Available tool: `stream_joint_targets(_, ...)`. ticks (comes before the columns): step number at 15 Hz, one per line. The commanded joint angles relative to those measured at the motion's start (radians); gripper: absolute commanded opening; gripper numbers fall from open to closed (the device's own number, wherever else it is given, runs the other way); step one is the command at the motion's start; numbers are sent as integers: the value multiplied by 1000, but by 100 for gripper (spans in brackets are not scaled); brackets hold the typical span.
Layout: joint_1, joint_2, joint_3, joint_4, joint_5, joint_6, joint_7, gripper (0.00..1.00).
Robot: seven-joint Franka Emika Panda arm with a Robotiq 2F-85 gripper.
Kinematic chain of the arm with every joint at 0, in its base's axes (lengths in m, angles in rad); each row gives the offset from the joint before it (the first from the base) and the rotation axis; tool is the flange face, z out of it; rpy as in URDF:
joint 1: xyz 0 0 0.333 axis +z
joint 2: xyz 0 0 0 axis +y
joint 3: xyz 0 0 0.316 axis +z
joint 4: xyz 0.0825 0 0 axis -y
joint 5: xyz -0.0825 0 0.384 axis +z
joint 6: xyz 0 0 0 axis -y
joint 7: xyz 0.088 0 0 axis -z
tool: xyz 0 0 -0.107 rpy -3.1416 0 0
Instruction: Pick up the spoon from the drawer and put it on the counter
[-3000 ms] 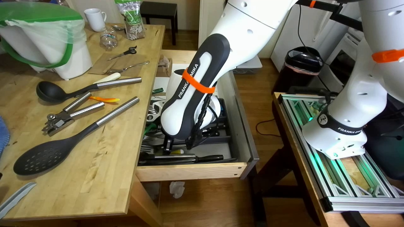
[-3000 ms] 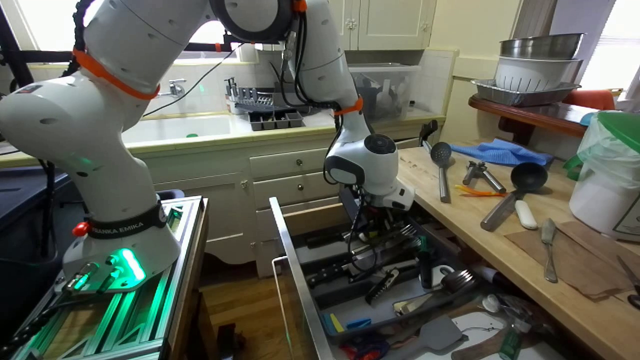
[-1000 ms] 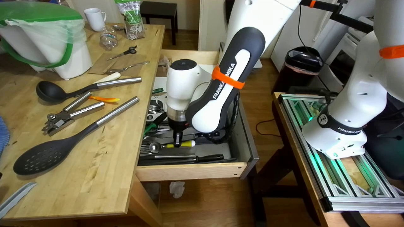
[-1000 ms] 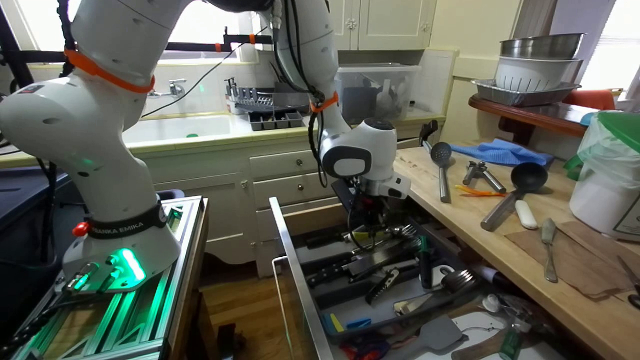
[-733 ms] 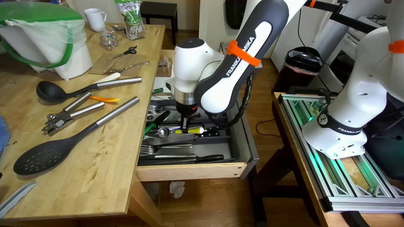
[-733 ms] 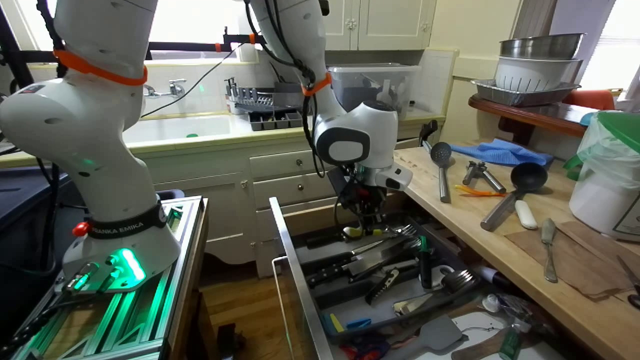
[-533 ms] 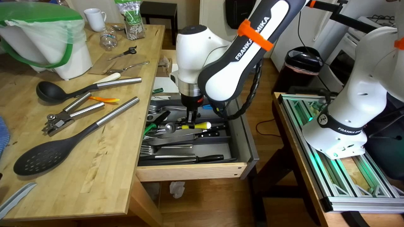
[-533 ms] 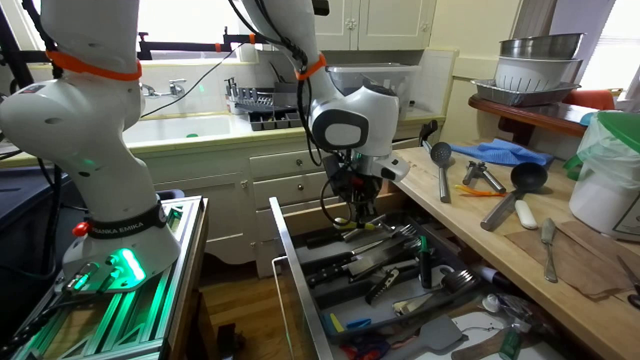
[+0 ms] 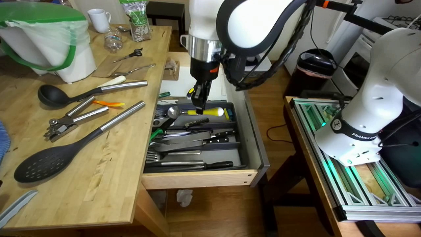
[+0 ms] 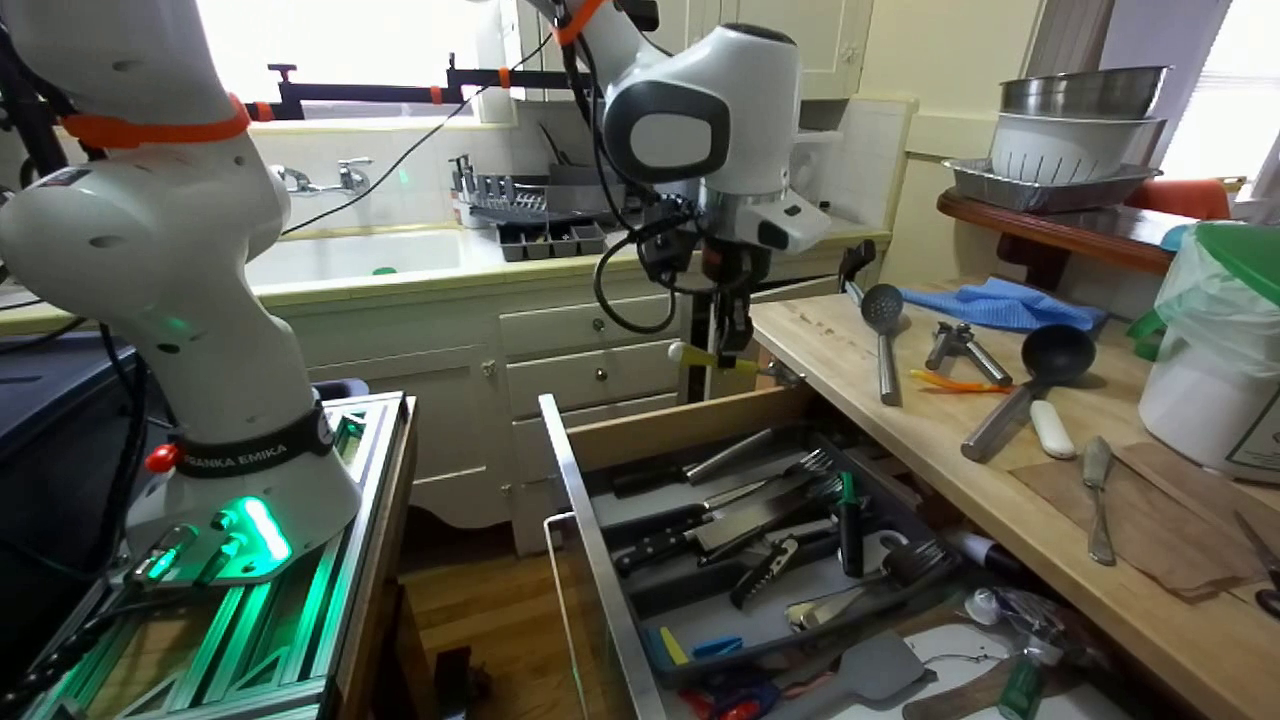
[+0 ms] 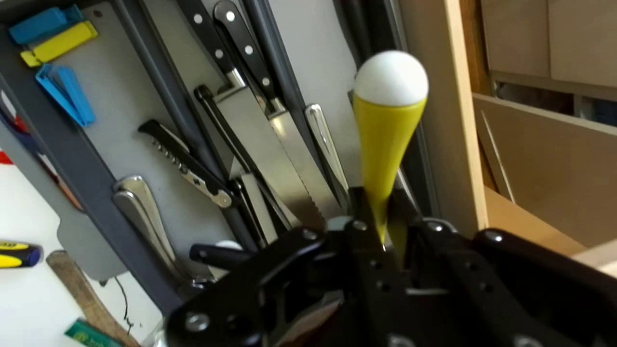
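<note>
with my remote jaws pinched onto the slim yellow-handled, silver-bowled spoon point(image 11: 387, 137) above the wide light-wood drawer point(image 9: 200, 180), i judge the carry in hand, next needing height enough to cross onto the pale butcher-block surface point(image 9: 115, 174) beside the drawer.

Opposing exterior views share the drawer point(image 9: 199, 180); the wrist view looks closely down.
</note>
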Motion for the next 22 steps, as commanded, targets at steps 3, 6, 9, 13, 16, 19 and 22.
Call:
stream_joint_targets(3,29,-70,-16,81,75,-11,-261,4)
stream_joint_targets(6,49,25,-12,216,143,-14,-448,4)
stream_joint_targets(9,48,136,24,351,280,-24,-646,4)
stream_joint_targets(13,24,268,129,466,455,-14,-878,4)
stream_joint_targets(16,-2,355,188,525,540,-70,-1017,4)
stream_joint_targets(19,-4,394,166,490,568,9,-961,4)
stream_joint_targets(22,-24,336,122,388,556,26,-854,40)
